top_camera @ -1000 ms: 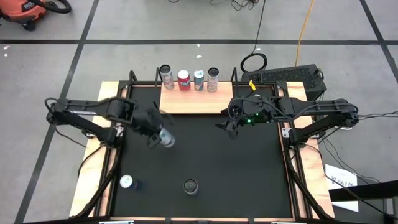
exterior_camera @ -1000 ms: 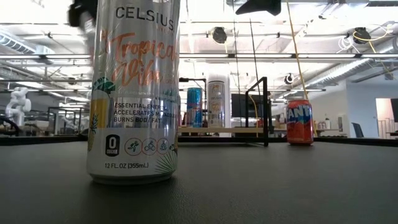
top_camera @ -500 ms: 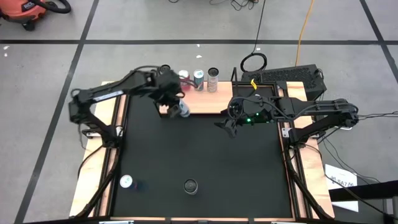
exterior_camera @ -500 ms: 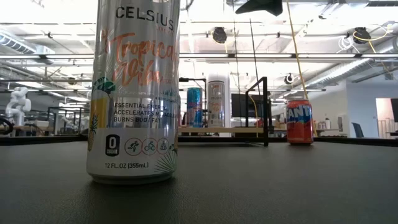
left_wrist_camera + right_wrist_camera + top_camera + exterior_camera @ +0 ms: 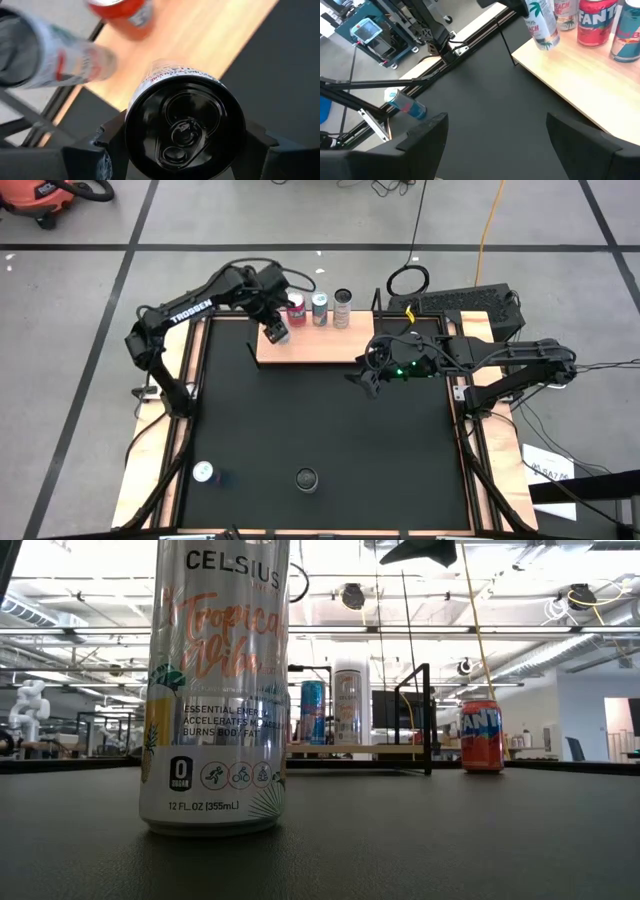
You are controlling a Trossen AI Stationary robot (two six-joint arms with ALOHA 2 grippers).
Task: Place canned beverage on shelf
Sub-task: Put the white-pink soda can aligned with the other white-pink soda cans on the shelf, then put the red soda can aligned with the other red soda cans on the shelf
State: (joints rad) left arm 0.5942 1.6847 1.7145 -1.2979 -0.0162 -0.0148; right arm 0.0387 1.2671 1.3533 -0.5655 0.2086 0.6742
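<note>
My left gripper (image 5: 275, 330) is shut on a white can with a black top (image 5: 185, 125) over the left end of the light wooden shelf (image 5: 320, 345). The can also shows in the right wrist view (image 5: 540, 25), tilted, its bottom close over the board; I cannot tell if it touches. A red can (image 5: 296, 305), a blue can (image 5: 320, 305) and a silver can (image 5: 343, 305) stand along the shelf's far edge. My right gripper (image 5: 362, 378) hangs open and empty over the mat, right of the shelf's near edge. My left gripper pinches the white can between its two fingers (image 5: 112, 142), on opposite sides of its wall just under the top rim (image 5: 131, 120). The fingers come from above, pointing down. The can hangs below them, slightly tilted, top up.
A tall Celsius can (image 5: 215, 690) stands on the black mat (image 5: 330, 430) near the front edge. A blue can (image 5: 407, 105) is at the mat's front left. Black frame posts (image 5: 428, 720) stand at the shelf's ends.
My left gripper has carried the white can from over the mat's left middle toward the far edge, to the shelf's left end. The arm has swung around and stretched out, and the can stays lifted in the shut fingers.
</note>
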